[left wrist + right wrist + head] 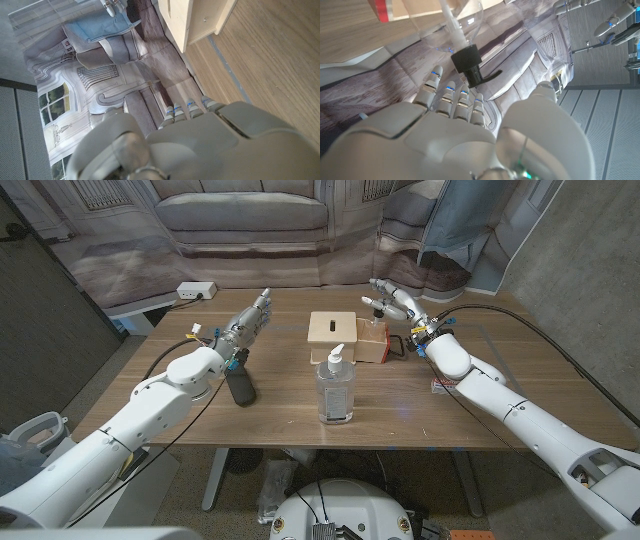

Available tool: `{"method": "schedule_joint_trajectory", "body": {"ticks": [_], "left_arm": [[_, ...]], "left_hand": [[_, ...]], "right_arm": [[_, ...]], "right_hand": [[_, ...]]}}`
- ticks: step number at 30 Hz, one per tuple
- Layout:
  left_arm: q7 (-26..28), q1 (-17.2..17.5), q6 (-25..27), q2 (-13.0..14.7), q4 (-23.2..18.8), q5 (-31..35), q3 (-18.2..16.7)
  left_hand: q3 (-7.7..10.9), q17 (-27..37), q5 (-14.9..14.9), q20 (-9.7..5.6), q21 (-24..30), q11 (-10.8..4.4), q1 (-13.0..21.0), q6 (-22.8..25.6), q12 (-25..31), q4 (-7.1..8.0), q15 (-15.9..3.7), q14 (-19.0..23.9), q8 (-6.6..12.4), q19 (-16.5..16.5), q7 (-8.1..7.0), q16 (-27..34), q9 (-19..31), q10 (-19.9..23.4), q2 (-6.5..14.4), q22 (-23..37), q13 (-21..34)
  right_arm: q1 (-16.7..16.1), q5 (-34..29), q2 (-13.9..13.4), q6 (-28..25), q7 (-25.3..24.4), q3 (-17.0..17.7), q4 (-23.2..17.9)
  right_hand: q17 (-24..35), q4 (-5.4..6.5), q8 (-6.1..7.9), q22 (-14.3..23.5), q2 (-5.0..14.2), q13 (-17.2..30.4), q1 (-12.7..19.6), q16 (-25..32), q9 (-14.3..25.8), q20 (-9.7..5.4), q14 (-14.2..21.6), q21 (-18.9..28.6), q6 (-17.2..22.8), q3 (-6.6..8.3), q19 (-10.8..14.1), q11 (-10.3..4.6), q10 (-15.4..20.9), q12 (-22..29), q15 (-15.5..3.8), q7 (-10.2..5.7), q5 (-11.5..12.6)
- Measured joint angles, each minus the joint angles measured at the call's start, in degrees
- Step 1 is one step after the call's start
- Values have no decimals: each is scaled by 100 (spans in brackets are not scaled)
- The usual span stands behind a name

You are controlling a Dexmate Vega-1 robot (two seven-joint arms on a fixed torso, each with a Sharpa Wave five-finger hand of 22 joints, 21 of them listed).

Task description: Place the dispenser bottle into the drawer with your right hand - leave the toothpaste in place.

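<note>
Wooden table (520,395): clear dispenser bottle (335,388) before small wooden drawer box (334,336).

Layout on the table (480,405)
The bottle (334,388) stood in front of the drawer box (335,335); a dark item (240,387) lay to its left, a packet (444,384) well right.

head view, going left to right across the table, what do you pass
left robot hand → dark bottle → clear pump dispenser bottle → red front of the wooden box's open drawer → right robot hand → small flat packet
</note>
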Motion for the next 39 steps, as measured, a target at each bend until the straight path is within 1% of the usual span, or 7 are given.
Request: {"method": "schedule_joint_trajectory", "body": {"ticks": [9,11,13,23,27,29,39], "left_arm": [[-82,65,-276,-17,38,132,-15],[-108,76,-381,-24,47,181,-18],[-127,87,-434,-33,62,203,-20],[-234,141,-713,-56,128,306,-45],[-261,155,-770,-61,142,322,-58],[-273,161,-799,-64,155,329,-66],[-327,167,-868,-90,235,333,-79]], "left_hand": [[-23,0,0,11,0,-32,10,30,0,-23,23,68,0,31,30,0,0,33,10,0,0],[-23,0,0,-10,0,-33,23,52,0,-23,22,68,0,52,9,0,0,34,22,0,0],[-23,0,0,-10,0,-63,22,62,0,-23,-7,97,0,52,0,0,0,63,22,0,0],[-47,0,0,19,0,-74,22,124,0,1,-7,97,0,82,0,0,0,114,22,0,0],[-47,0,0,19,0,-74,22,155,0,1,-7,97,0,81,-31,0,0,114,22,0,0],[-47,0,0,19,0,-74,22,155,0,1,-7,97,0,81,-31,0,0,114,22,0,0],[-47,0,0,20,0,-63,22,154,0,1,-7,97,0,81,-31,0,0,125,22,0,0]], "right_arm": [[-9,-57,-7,-23,-34,25,-84],[-9,-72,-8,-28,-40,29,-111],[-9,-83,-9,-32,-48,32,-123],[16,-159,-9,-62,-75,41,-193],[31,-186,-8,-87,-83,44,-225],[37,-205,-9,-107,-91,47,-248],[51,-255,-17,-186,-119,69,-343]], "right_hand": [[0,0,0,0,-9,0,-54,15,0,0,0,0,0,0,0,0,0,0,0,0,0],[0,0,0,0,39,0,-101,20,0,0,0,0,0,0,0,0,0,0,0,0,0],[0,24,0,0,38,0,-100,20,0,-1,0,0,0,-23,0,0,0,0,0,0,9],[0,24,0,0,37,0,-99,20,-14,-1,0,0,32,-23,0,-2,2,0,0,-31,43],[0,47,5,1,37,0,-98,20,-29,-1,0,0,32,-47,0,-21,23,35,0,-31,43],[0,47,45,0,37,0,-98,20,-29,-1,0,0,32,-47,0,-21,23,44,0,-31,43],[-6,47,45,1,37,0,-98,20,-28,-1,0,0,32,-47,0,-41,43,44,0,-31,89]]}}
